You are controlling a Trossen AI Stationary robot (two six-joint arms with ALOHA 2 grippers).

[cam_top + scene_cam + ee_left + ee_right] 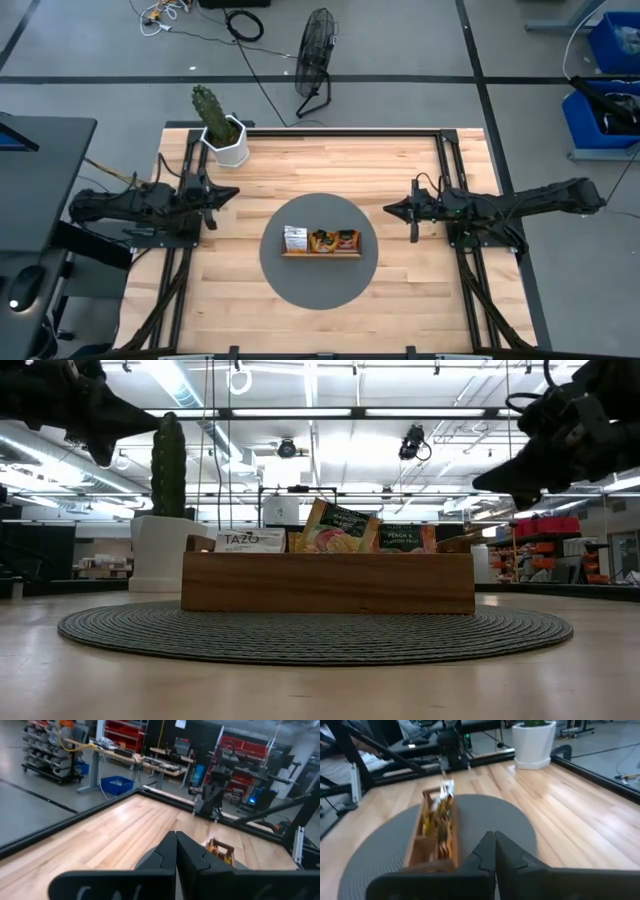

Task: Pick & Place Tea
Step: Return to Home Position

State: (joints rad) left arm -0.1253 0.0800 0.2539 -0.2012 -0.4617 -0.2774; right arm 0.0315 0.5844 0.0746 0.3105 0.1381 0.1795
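Observation:
Tea sachets stand upright in a long wooden tray (pixel 320 253) at the middle of a round grey mat (pixel 318 285): a white one (pixel 250 541), a yellow one (pixel 338 527) and a green-and-red one (pixel 405 538). My left gripper (pixel 232 196) hangs shut above the table, left of the mat and clear of everything. My right gripper (pixel 390 209) hangs shut to the right of the mat, pointing toward the tray (pixel 432 837). Neither gripper holds anything.
A cactus in a white pot (pixel 222 135) stands at the table's far left, close behind my left gripper. Black frame rails (pixel 445 170) run along the table's left, right and far sides. Bare wood lies around the mat.

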